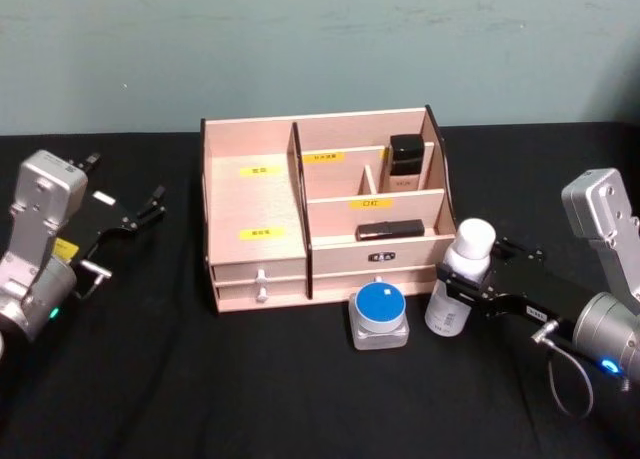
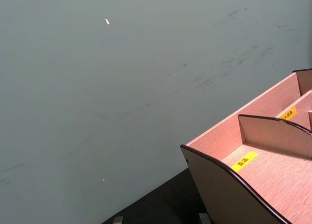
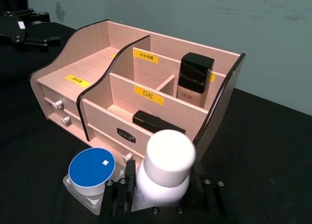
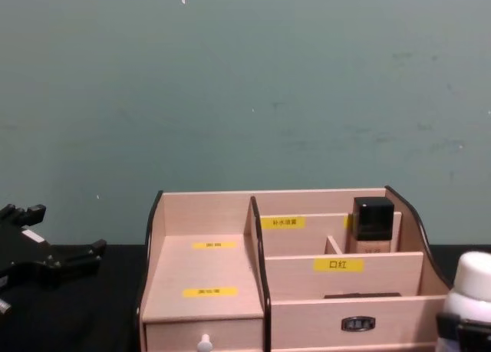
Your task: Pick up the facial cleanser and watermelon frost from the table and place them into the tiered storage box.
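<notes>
White-capped bottle sits closest to the right wrist camera, upright, with the right gripper closing around its mid-body. One black finger is on each side of it, not yet pressed tight. Cannot tell whether its base rests on the black table or is just off it.

Right arm pose: enters from the right edge of the head view, silver wrist low at the corner. The gripper is roughly level and reaches toward the centre.

Bottle position: just off the front right corner of the tiered storage box, outside it. Blue-lidded jar stands on the table just beside the bottle on the robot's left, in front of the right-hand drawer. Nothing grips it.

Box contents: black-capped beige bottle upright in the rear right compartment, and a flat black item lying in the front right one. The wide left shelf is bare apart from its yellow labels.

Left arm pose: at the left edge, wrist raised, left gripper pointing toward the box but well apart from it. Its fingers are spread with nothing between them.
</notes>
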